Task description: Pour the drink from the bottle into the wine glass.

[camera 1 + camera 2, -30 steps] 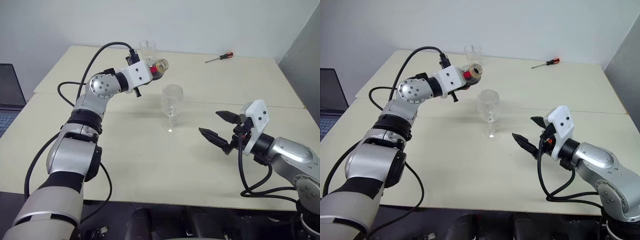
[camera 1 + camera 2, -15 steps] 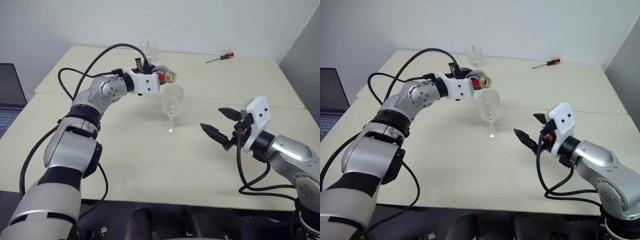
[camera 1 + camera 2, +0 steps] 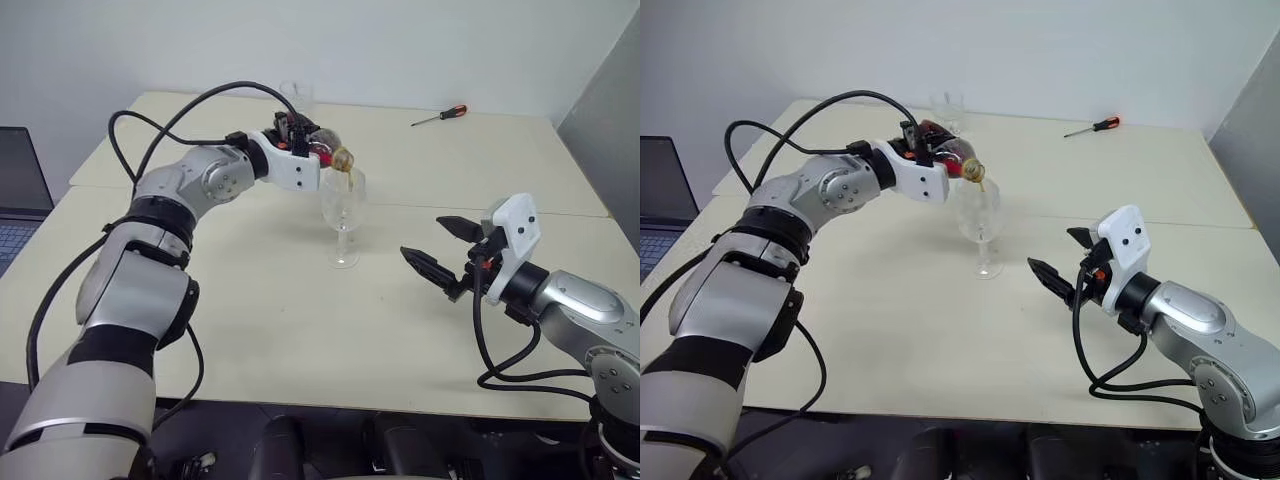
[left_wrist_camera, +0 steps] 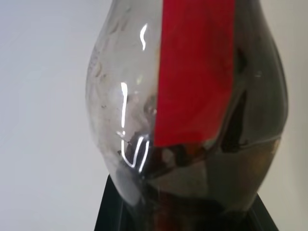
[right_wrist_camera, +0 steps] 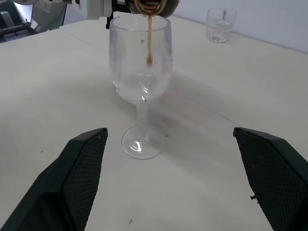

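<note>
Cola [image 5: 149, 36] ran thinly from the bottle [image 3: 945, 157] clamped in my left gripper [image 3: 930, 160] into the wine glass [image 5: 140, 72] mid-table, my right gripper [image 3: 437, 251] gaping idle, so I judged a slow tilt wisest.

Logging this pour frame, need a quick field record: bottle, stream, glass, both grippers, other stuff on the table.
bottle: tipped, mouth over the glass rim, held by left gripper
drink: thin brown stream falling into the bowl
wine glass: upright, nearly empty
right gripper: fingers open, beside the glass, holding nothing
other: tumbler, screwdriver
</note>
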Robot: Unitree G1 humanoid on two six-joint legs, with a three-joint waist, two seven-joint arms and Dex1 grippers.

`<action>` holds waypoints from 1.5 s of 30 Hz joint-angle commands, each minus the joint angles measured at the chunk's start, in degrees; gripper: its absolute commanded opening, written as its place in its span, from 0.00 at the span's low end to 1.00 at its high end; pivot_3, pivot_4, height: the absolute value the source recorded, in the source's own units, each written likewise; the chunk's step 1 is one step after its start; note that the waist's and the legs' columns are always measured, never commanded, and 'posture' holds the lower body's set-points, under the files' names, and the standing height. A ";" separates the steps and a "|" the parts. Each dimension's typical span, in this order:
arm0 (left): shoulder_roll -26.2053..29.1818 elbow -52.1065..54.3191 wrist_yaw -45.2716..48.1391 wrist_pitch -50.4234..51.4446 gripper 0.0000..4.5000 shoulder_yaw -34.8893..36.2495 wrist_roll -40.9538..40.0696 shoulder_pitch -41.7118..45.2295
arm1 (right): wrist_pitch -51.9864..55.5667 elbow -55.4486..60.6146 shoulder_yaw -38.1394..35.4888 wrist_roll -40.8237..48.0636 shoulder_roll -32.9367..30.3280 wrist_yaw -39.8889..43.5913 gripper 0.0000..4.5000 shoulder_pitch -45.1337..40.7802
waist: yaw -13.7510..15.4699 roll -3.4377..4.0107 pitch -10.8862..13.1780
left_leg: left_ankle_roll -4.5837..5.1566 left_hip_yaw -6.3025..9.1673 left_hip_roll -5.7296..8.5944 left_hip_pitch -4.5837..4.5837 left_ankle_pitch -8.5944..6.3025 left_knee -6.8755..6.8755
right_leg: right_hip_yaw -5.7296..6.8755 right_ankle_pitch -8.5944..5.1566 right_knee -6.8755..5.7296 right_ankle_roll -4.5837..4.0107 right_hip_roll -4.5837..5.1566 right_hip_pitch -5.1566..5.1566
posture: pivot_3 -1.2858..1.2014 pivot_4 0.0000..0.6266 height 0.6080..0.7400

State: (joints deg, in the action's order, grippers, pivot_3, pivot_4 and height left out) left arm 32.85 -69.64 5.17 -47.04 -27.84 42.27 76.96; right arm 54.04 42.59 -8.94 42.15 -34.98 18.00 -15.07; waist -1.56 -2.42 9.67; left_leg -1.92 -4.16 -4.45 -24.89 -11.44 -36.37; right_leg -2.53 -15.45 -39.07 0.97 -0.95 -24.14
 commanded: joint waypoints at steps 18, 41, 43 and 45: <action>0.91 -0.05 -6.45 -1.73 0.17 -1.91 2.81 5.03 | -0.20 0.54 -2.09 1.00 -0.57 0.12 1.00 -0.17 | 0.01 0.00 0.00 | 0.00 -0.01 0.00 -0.01 0.00 -0.15 | 0.00 0.04 -0.08 -0.06 0.01 0.01 | 0.52 0.24 1.00; 2.19 -0.12 -7.56 -0.96 0.17 -2.49 4.02 6.18 | -0.09 -0.81 -2.23 0.78 -2.07 1.55 1.00 -1.00 | -0.01 0.00 0.00 | 0.00 0.00 0.00 -0.01 0.00 -0.49 | -0.02 0.01 -0.44 -0.01 0.01 0.01 | 0.52 0.24 1.00; 2.41 -0.12 -7.49 -0.97 0.17 -2.39 3.90 6.07 | -0.09 -0.92 -2.08 0.71 -2.13 1.67 1.00 -1.12 | -0.01 0.00 0.00 | 0.00 0.00 0.00 -0.01 0.00 -0.50 | -0.02 0.01 -0.44 -0.02 0.01 0.01 | 0.52 0.24 1.00; 2.66 -0.03 -7.48 -1.07 0.17 -2.29 3.79 5.86 | -0.04 -0.97 -2.00 0.71 -2.23 1.81 1.00 -1.15 | -0.02 0.00 0.00 | 0.00 0.00 0.00 -0.01 0.00 -0.50 | -0.02 0.01 -0.44 -0.02 0.01 0.01 | 0.52 0.24 1.00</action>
State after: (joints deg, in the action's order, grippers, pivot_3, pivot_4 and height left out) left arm 34.37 -70.34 -1.22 -48.00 -31.28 47.31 80.61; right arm 54.32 40.76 -9.98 42.21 -36.49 19.39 -15.15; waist -1.58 -2.42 9.67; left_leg -1.92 -4.17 -4.46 -24.90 -11.45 -36.87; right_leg -2.55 -15.43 -39.52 0.95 -0.95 -24.13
